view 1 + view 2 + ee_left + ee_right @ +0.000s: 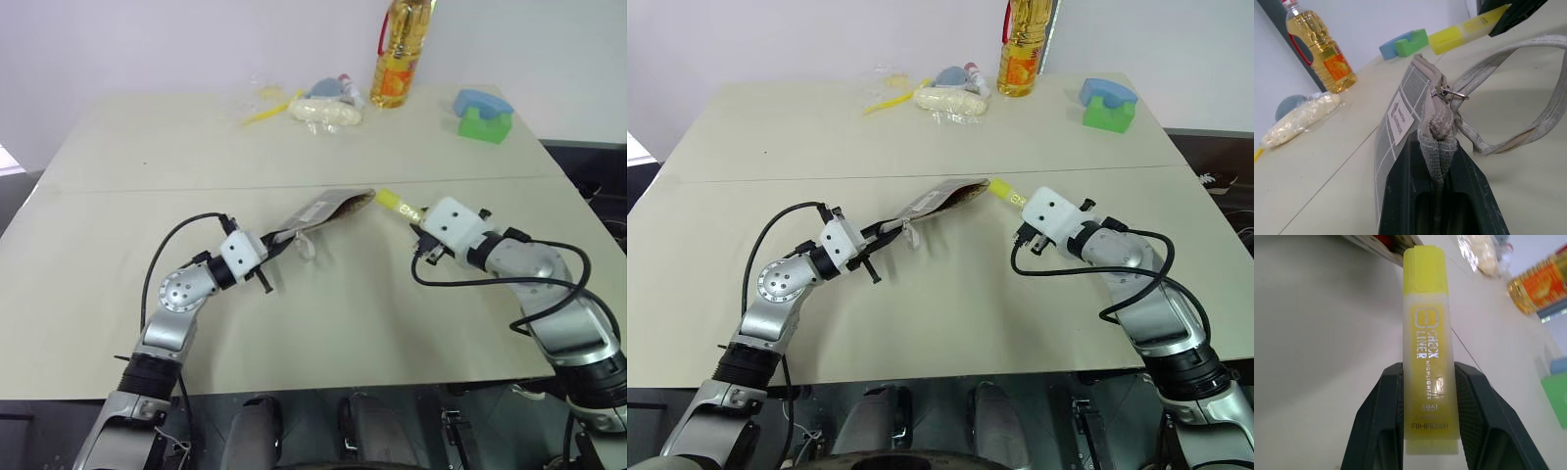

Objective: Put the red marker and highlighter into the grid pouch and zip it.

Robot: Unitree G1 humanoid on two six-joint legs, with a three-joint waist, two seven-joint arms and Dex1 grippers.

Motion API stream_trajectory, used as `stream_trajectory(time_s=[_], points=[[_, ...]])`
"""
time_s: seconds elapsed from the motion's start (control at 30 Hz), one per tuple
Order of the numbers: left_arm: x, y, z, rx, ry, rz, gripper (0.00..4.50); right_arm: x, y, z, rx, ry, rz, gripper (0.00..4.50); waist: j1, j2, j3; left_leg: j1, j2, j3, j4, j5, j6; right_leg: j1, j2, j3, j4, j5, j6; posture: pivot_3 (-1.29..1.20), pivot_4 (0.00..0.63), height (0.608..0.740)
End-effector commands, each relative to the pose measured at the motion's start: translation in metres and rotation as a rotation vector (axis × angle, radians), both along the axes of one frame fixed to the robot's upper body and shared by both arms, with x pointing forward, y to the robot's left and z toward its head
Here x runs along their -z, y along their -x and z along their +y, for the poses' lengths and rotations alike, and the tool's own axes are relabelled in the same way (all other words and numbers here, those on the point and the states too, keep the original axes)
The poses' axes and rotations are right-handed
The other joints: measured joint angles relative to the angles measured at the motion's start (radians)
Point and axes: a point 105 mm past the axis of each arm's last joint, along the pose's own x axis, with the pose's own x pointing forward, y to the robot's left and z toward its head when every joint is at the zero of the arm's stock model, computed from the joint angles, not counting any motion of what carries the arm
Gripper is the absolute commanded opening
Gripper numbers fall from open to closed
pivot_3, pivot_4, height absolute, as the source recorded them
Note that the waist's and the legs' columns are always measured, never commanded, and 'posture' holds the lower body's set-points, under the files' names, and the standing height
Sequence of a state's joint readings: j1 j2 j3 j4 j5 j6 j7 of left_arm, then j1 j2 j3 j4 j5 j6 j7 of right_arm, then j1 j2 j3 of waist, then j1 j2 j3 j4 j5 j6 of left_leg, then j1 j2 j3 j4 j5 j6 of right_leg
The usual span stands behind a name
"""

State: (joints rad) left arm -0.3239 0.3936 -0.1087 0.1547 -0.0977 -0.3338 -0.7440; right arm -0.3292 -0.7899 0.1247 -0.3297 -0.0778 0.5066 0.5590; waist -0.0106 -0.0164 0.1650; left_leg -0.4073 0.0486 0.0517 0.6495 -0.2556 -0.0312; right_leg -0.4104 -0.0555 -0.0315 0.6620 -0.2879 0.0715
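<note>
We've got the left gripper (275,238) clamped tight on the near end of the grid pouch (328,208), lifting it off the table (323,323). Our right gripper (416,219) pinches the highlighter (392,201), its tip just beside the pouch's open far end.

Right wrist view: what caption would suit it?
Right claw shut on the highlighter, aimed at the grid pouch.
</note>
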Motion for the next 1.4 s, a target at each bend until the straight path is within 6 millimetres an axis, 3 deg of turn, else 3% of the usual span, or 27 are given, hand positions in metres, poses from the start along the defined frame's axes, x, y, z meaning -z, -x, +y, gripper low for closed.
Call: stream_trajectory(time_s=[0.03,0.53,0.8,0.9,1.13,1.27,1.37,1.4], points=[[-0.011,0.006,-0.004,0.027,0.018,-0.050,0.00,-0.011,0.002,0.011,-0.062,0.045,-0.050,0.87,0.000,0.000,0.000,0.000,0.000,0.000,0.000,0.000,0.000,0.000,0.000,0.000,0.000,0.000,0.000,0.00,0.150,0.740],[-0.003,0.015,-0.011,0.097,-0.012,-0.035,0.00,-0.007,0.013,0.027,-0.175,0.144,-0.034,0.87,0.000,0.000,0.000,0.000,0.000,0.000,0.000,0.000,0.000,0.000,0.000,0.000,0.000,0.000,0.000,0.00,0.150,0.740],[-0.005,0.032,-0.021,0.224,-0.052,-0.050,0.00,-0.006,0.032,0.050,-0.388,0.287,-0.054,0.87,-0.001,0.000,0.000,0.000,0.000,0.000,0.000,0.000,0.000,0.000,0.000,0.000,0.000,0.000,0.000,0.00,0.150,0.740],[-0.001,0.045,-0.023,0.328,-0.100,-0.020,0.00,-0.005,0.043,0.063,-0.543,0.435,-0.104,0.87,-0.001,0.000,0.000,0.000,0.000,0.000,0.000,0.000,0.000,0.000,0.000,0.000,0.000,0.000,0.000,0.00,0.150,0.740],[-0.004,0.048,-0.023,0.385,-0.129,-0.001,0.00,0.002,0.046,0.067,-0.637,0.513,-0.134,0.87,0.000,0.000,0.000,0.000,0.000,0.000,0.001,0.000,0.000,0.000,0.000,0.000,0.000,0.000,0.000,0.00,0.150,0.740],[-0.005,0.043,-0.022,0.364,-0.124,-0.007,0.00,-0.003,0.041,0.062,-0.598,0.489,-0.137,2.87,0.001,0.000,0.000,0.000,0.000,0.000,0.001,0.000,0.000,0.001,0.000,0.000,0.000,0.000,0.000,0.00,0.150,0.740],[-0.007,0.038,-0.017,0.323,-0.103,-0.002,0.00,-0.021,0.033,0.057,-0.522,0.423,-0.194,4.38,0.001,0.000,0.000,0.000,0.000,0.000,0.002,0.000,0.000,0.001,0.000,0.000,0.000,0.000,0.000,0.00,0.150,0.740],[-0.008,0.034,-0.015,0.299,-0.087,0.001,0.00,-0.030,0.030,0.054,-0.486,0.366,-0.205,4.48,0.001,0.000,0.000,0.000,0.000,0.000,0.002,0.000,0.000,0.001,0.000,0.000,0.000,0.000,0.000,0.00,0.150,0.740]])
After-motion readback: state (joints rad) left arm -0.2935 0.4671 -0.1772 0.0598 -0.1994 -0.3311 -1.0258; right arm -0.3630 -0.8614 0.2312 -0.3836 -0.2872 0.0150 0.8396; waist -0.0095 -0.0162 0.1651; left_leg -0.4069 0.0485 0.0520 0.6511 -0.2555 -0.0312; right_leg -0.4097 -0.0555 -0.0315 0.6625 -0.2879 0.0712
